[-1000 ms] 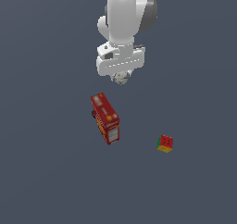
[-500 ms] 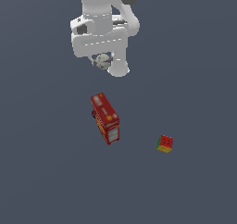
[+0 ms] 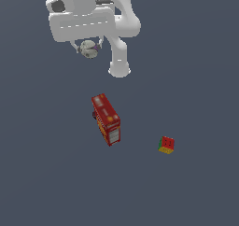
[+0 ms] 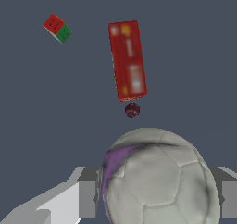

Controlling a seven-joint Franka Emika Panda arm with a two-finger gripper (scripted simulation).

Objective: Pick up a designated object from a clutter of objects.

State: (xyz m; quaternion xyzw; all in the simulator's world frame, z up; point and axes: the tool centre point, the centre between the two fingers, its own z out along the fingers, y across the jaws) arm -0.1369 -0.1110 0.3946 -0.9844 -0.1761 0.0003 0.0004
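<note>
Even flat lighting, no cast shadows, soft low-resolution renders

Pincer (image 3: 88,49) raised, clamped on ball (image 3: 87,49)

Gripper (image 3: 88,47) risen higher, ball (image 3: 88,49) lifted with it (leftward drift)

A matt, leathery look with stitched panels and a purple smear is shown by the whitish-grey ball (image 4: 157,181). The red bus (image 3: 107,119) and the cube (image 3: 166,144) are rendered smooth and plastic-like, and the gripper (image 3: 88,49) is finished in smooth, faintly glossy white.
</note>
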